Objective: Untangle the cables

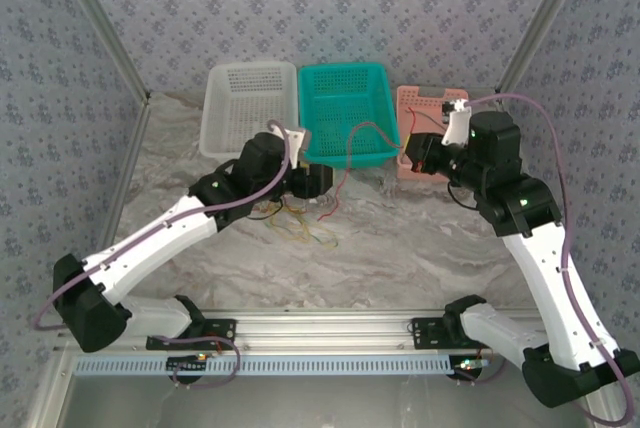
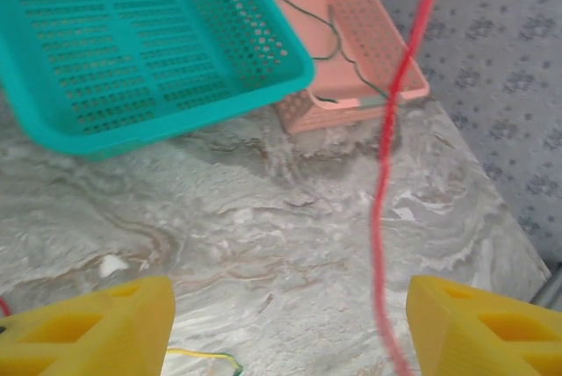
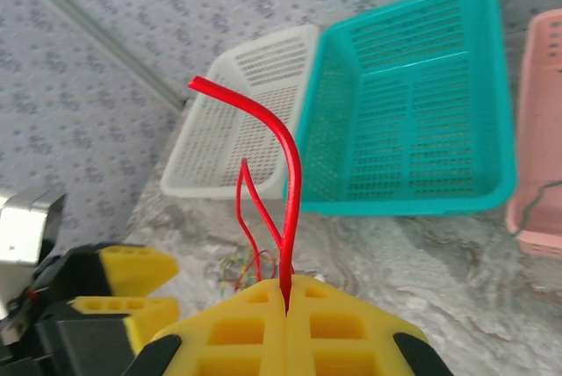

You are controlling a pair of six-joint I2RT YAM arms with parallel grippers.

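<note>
One thin glossy red cable (image 3: pixel 296 174) arcs from clamped yellow right claw (image 3: pixel 287 295).

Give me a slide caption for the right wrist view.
Right tool shut on the red cable, white basket and teal basket behind.

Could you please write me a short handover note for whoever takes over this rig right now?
Left end effector: open, holding nothing; the red cable hangs between its fingers.
Right end effector: shut on the red cable.
Done: one dark cable lies in the pink basket.
To do: the yellow and green cables lie tangled on the table beside the left end effector, and the red cable hangs free of them.
</note>
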